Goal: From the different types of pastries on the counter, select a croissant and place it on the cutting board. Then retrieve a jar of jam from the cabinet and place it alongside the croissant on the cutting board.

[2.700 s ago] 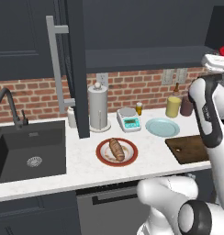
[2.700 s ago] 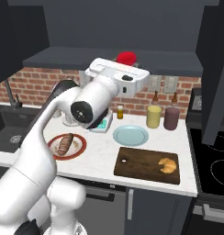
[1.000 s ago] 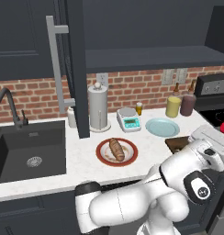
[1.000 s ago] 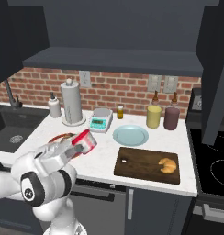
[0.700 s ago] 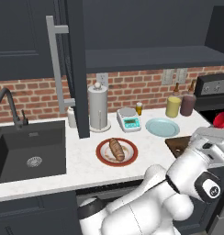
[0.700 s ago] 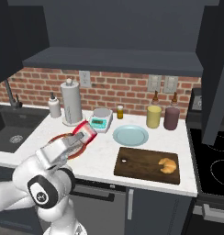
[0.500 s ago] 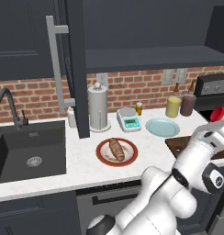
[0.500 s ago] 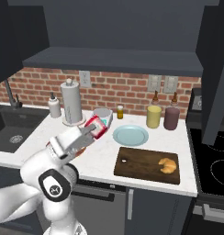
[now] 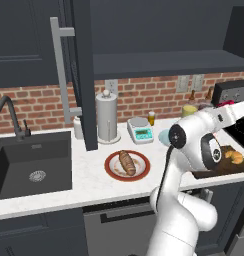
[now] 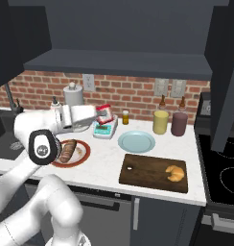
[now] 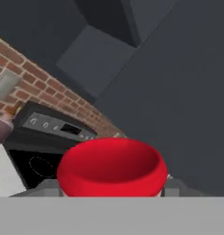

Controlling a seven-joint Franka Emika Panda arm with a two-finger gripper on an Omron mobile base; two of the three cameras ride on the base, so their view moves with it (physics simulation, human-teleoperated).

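Brick-backed kitchen table, with my jaws [image 10: 105, 114] carrying the jam jar [image 10: 104, 114] nearer than the scale [image 10: 105, 129] and well to its right.

I hold the red jar clamped between my fingers, up in the air. The board [image 10: 143, 174] lies to my right and lower, past the blue plate [image 10: 136, 141]; the croissant [image 10: 175, 173] sits at its far right end, leaving bare wood nearer me.

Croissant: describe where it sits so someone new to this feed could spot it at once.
Find the white marble counter, then the dark brown cutting board at its right end by the stove. The croissant lies on the board's right part: small, golden-orange and curved, unlike the long brown scored loaf on the red-rimmed plate to the left.
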